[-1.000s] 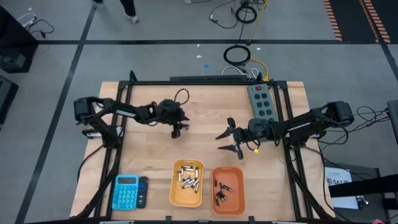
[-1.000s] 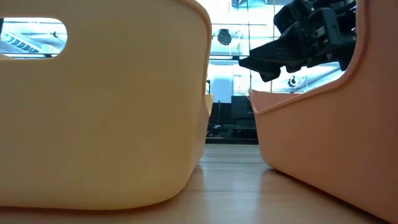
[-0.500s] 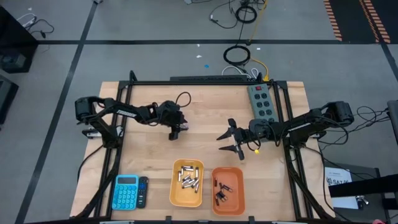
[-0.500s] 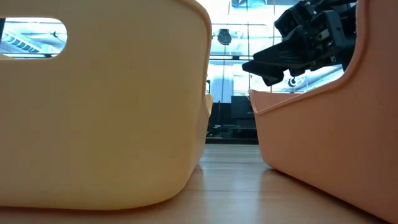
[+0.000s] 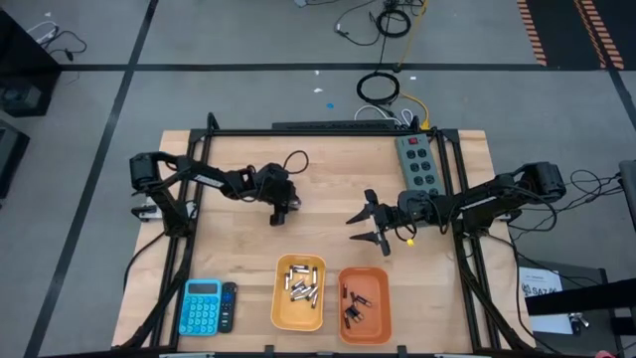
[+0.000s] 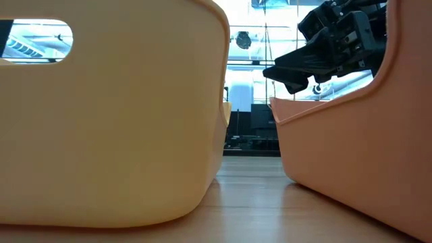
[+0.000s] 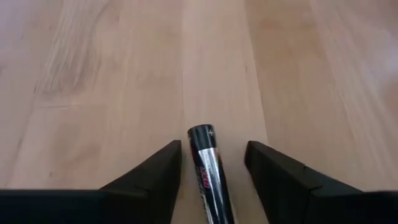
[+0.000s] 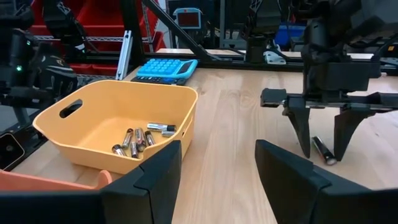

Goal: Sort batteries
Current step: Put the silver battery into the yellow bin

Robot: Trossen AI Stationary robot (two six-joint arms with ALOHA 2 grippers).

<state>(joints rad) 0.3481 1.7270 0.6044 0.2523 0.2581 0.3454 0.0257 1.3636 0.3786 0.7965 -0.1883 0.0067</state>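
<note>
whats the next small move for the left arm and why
Probably close the left end effector on the battery. Its fingers are open, straddling the battery lying on the bare table, so a squeeze should secure it before lifting toward the yellow bin.

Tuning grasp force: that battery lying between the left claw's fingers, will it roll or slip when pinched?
The battery is a smooth, glossy cylinder lying flat on bare wood, so it probably rolls if nudged sideways. The open left claw straddles it; pinching its curved sides may slip.
</note>
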